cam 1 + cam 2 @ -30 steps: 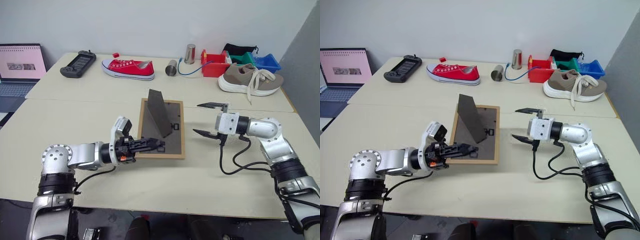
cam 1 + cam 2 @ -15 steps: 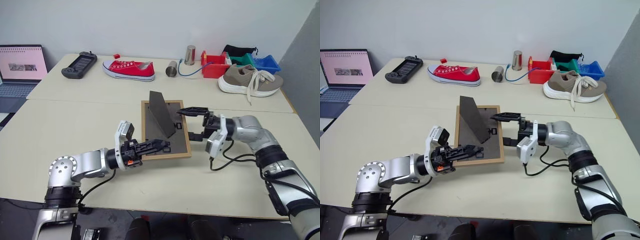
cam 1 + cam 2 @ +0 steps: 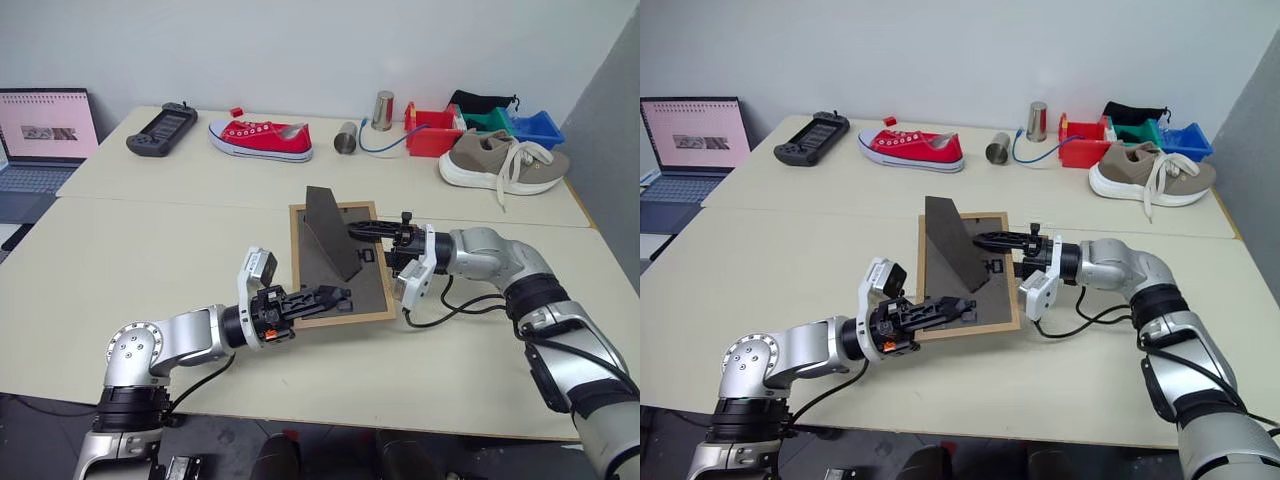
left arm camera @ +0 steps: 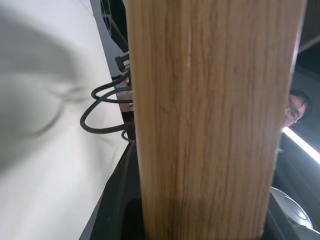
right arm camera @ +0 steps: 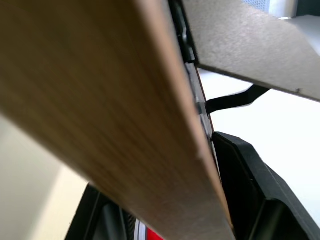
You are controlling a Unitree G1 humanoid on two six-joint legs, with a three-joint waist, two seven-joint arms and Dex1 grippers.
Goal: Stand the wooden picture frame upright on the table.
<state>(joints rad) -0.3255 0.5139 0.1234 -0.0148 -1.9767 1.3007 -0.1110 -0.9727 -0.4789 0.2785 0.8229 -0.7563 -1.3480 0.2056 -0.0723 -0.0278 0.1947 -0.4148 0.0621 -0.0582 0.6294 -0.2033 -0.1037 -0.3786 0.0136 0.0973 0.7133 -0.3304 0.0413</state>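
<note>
The wooden picture frame [image 3: 345, 285] lies back-up and slightly tilted over the table [image 3: 150, 250], its dark grey triangular stand [image 3: 328, 235] folded out and pointing up. My left gripper [image 3: 335, 297] is shut on the frame's near left edge; in the left wrist view the light wood [image 4: 205, 125] runs up between its fingers. My right gripper [image 3: 372, 240] reaches in from the right and is closing on the frame's right edge, one finger across the back panel. In the right wrist view the wood edge [image 5: 100, 100] passes between the black fingers [image 5: 250, 180].
At the back stand a red shoe [image 3: 260, 138], a game controller [image 3: 160, 129], two metal cups [image 3: 380, 108], red, green and blue bins [image 3: 432, 130] and a tan shoe [image 3: 500, 160]. A laptop [image 3: 45, 135] sits at the far left. A seam [image 3: 180, 203] crosses the table.
My right gripper has swung left to the frame's right edge, rolled over, and is closing its fingers around it. The left gripper keeps its hold; the frame has shifted slightly right.
</note>
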